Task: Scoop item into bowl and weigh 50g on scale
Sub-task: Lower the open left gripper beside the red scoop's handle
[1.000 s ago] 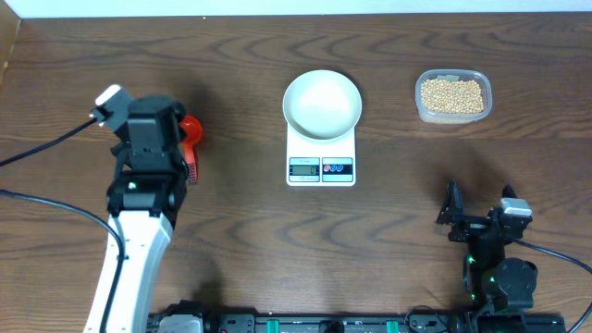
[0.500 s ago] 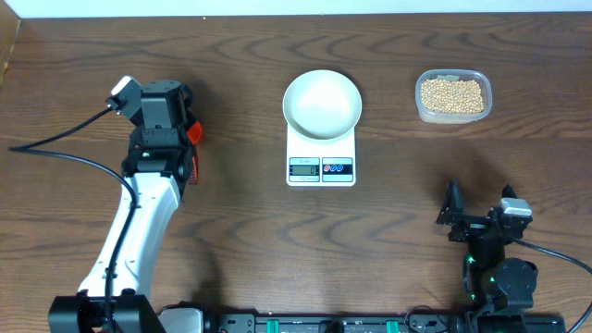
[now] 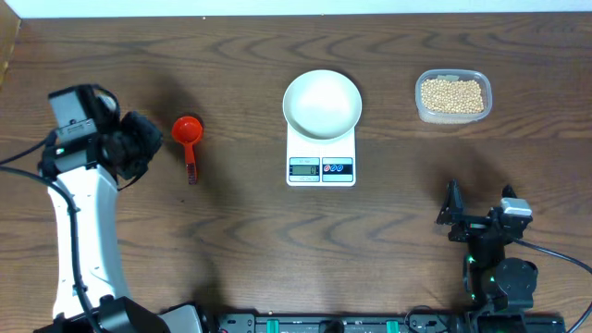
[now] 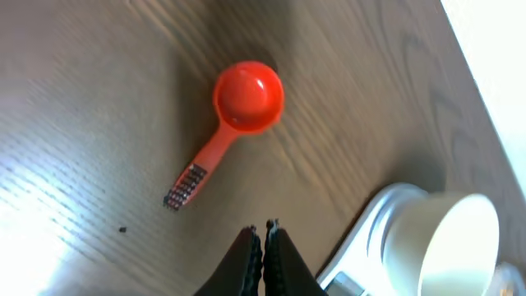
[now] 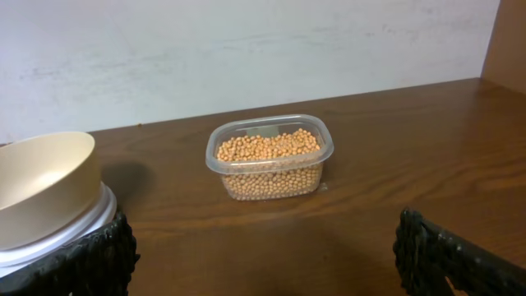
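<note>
Left gripper (image 4: 263, 247) is fully closed with nothing in it, fingers pressed together, hanging over bare table (image 3: 231, 231) just left of the red scoop (image 3: 188, 139) and not touching it. The scoop lies flat, cup side up and empty. Its long axis runs roughly far-to-near in the overhead view, cup end toward the far edge, dark ribbed handle tip toward the robot. In the left wrist view it sits on a diagonal, cup upper right, handle lower left. Right gripper (image 5: 259, 238) is wide open and empty, parked well above the front right of the table, facing the tub (image 5: 269, 160). The beans (image 3: 452, 94) are all in that clear tub at far right, filled about level; the tub's long axis runs left-right. There is a pale patch on its far wall, and I can't tell if it's a label. The bowl (image 3: 322, 104) is upright and empty, sitting on the platform of the scale (image 3: 321, 166) at table centre. The scale's long axis runs far-to-near, display and two round buttons facing the robot, buttons right of the display. Display digits and the small print above them are too small to read. No brand is legible anywhere.
</note>
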